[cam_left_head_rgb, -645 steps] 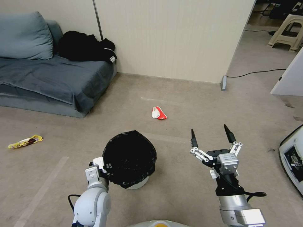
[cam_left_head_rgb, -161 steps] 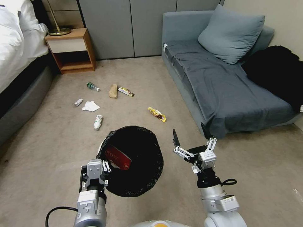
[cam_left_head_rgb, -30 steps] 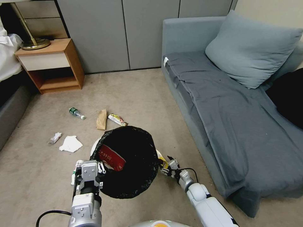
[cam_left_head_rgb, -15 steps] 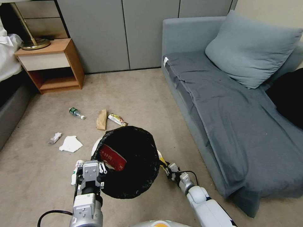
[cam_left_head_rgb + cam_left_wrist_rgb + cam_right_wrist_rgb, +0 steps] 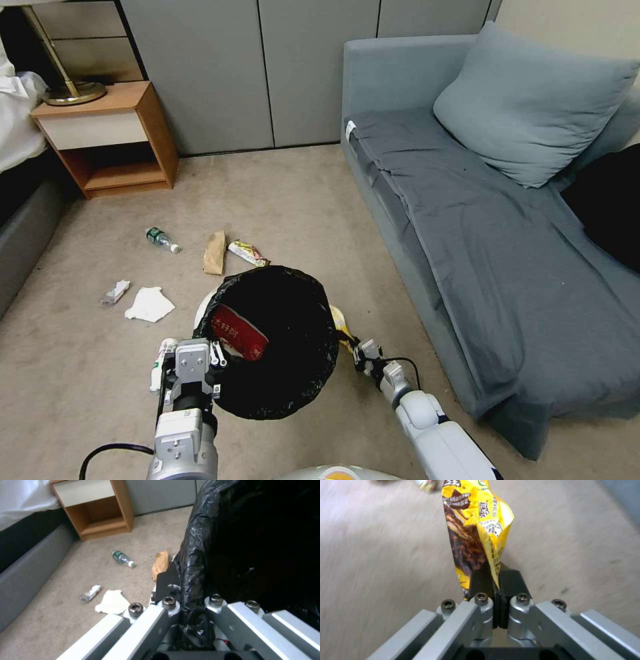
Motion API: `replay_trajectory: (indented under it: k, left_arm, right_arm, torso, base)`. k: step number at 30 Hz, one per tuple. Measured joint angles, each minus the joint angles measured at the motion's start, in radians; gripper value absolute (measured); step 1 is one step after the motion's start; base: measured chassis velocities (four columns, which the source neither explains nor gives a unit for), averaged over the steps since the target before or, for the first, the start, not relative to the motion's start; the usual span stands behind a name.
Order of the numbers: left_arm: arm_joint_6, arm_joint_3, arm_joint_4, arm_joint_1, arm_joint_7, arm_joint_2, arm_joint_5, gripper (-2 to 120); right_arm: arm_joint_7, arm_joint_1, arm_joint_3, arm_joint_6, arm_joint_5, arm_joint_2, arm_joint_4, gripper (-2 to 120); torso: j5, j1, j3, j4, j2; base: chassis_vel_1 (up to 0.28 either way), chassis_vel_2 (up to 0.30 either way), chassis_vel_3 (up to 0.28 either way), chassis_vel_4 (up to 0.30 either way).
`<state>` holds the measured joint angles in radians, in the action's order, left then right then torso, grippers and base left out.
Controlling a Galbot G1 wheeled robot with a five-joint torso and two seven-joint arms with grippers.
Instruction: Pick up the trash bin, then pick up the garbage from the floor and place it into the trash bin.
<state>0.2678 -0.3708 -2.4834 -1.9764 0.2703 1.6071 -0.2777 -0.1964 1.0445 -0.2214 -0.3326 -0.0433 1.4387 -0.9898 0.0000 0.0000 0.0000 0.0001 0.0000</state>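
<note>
The trash bin (image 5: 267,340), white with a black liner, hangs low in front of me with a red-white packet (image 5: 239,331) inside. My left gripper (image 5: 200,363) is shut on its left rim; the left wrist view shows the gripper (image 5: 188,592) clamped on the liner (image 5: 253,542). Just right of the bin, my right gripper (image 5: 358,347) is shut on a yellow snack wrapper (image 5: 340,321), which stands up from the gripper (image 5: 495,580) as the wrapper (image 5: 476,530) in the right wrist view. Garbage on the floor: a green bottle (image 5: 162,239), brown paper bag (image 5: 215,253), another wrapper (image 5: 247,253), white tissue (image 5: 149,304).
A grey sofa (image 5: 480,253) runs along the right, close to my right arm. A wooden nightstand (image 5: 107,137) stands at the back left beside a bed edge (image 5: 23,227). A small bottle (image 5: 160,363) lies by the left gripper, a crumpled scrap (image 5: 116,291) near the tissue.
My right gripper has come down a long way and shut, with the yellow wrapper pinched in it and raised off the carpet. The bin and the left gripper have moved up.
</note>
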Motion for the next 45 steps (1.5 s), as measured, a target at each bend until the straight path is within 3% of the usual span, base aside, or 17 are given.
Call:
replay_trajectory:
  k: [3,4,6,7,10,11,13,19,27,32,42,45]
  left_arm:
    - [0.000,-0.002,-0.003,-0.002,0.000,-0.001,0.000,0]
    - [0.000,-0.002,-0.003,-0.002,0.000,-0.001,0.000,0]
    - [0.000,-0.002,-0.003,-0.003,-0.001,-0.002,0.000,0]
    - [0.000,-0.002,-0.003,-0.003,-0.001,-0.002,0.000,0]
    - [0.000,-0.001,-0.003,-0.003,-0.001,-0.002,-0.001,0]
    - [0.000,-0.001,-0.003,-0.003,-0.001,-0.002,-0.001,0]
    - [-0.001,0.000,-0.002,-0.003,-0.002,-0.003,-0.001,0]
    - [-0.004,-0.009,0.014,0.002,-0.002,-0.015,0.017,0]
    - [-0.004,-0.011,0.020,0.007,-0.003,-0.020,0.019,0]
    - [-0.001,-0.017,0.019,0.007,-0.004,-0.021,0.025,0]
    - [0.001,-0.011,0.022,0.007,-0.006,-0.013,0.022,0]
    - [0.001,-0.011,0.022,0.007,-0.006,-0.013,0.021,0]
  right_arm:
    - [0.048,0.041,-0.014,0.022,-0.065,-0.019,-0.172,0]
    - [0.048,0.041,-0.014,0.022,-0.065,-0.019,-0.172,0]
    - [0.090,0.080,-0.023,0.032,-0.100,-0.032,-0.332,0]
    - [0.090,0.080,-0.023,0.032,-0.100,-0.032,-0.332,0]
    - [0.129,0.133,-0.043,0.049,-0.113,-0.049,-0.568,0]
    - [0.129,0.133,-0.043,0.049,-0.113,-0.049,-0.568,0]
    - [0.146,0.153,-0.052,0.048,-0.111,-0.055,-0.708,0]
    - [0.140,0.212,-0.032,0.017,-0.071,-0.068,-0.926,0]
    - [0.091,0.283,0.015,0.005,-0.037,-0.105,-1.078,0]
    - [0.065,0.349,0.063,-0.009,0.011,-0.175,-1.152,0]
    - [0.066,0.458,0.114,-0.066,0.103,-0.342,-1.122,0]
    - [0.066,0.468,0.117,-0.073,0.114,-0.352,-1.110,0]
  torso:
    - [0.0000,0.000,0.000,0.0000,0.000]
    - [0.0000,0.000,0.000,0.0000,0.000]
    - [0.0002,0.000,0.000,0.0000,0.000]
    - [0.0002,0.000,0.000,0.0000,0.000]
    - [0.0000,0.000,0.000,0.0000,0.000]
    - [0.0000,0.000,0.000,0.0000,0.000]
    - [-0.0001,0.000,0.000,-0.0001,0.000]
    - [0.0001,0.000,0.000,0.0000,0.000]
    - [0.0000,0.000,0.000,-0.0001,0.000]
    - [0.0000,0.000,0.000,-0.0002,0.000]
    - [0.0001,0.000,0.000,0.0000,0.000]
    - [0.0002,0.000,0.000,0.0000,0.000]
  base:
    - [0.000,0.000,0.000,0.000]
    - [0.000,0.000,0.000,0.000]
    - [0.000,0.000,0.000,0.000]
    - [0.000,0.000,0.000,0.000]
    - [0.000,0.000,0.000,0.000]
    - [0.000,0.000,0.000,0.000]
    - [0.000,0.000,0.000,0.000]
    - [0.000,0.000,0.000,0.000]
    - [0.000,0.000,0.000,0.000]
    - [0.000,0.000,0.000,0.000]
    - [0.000,0.000,0.000,0.000]
    - [0.000,0.000,0.000,0.000]
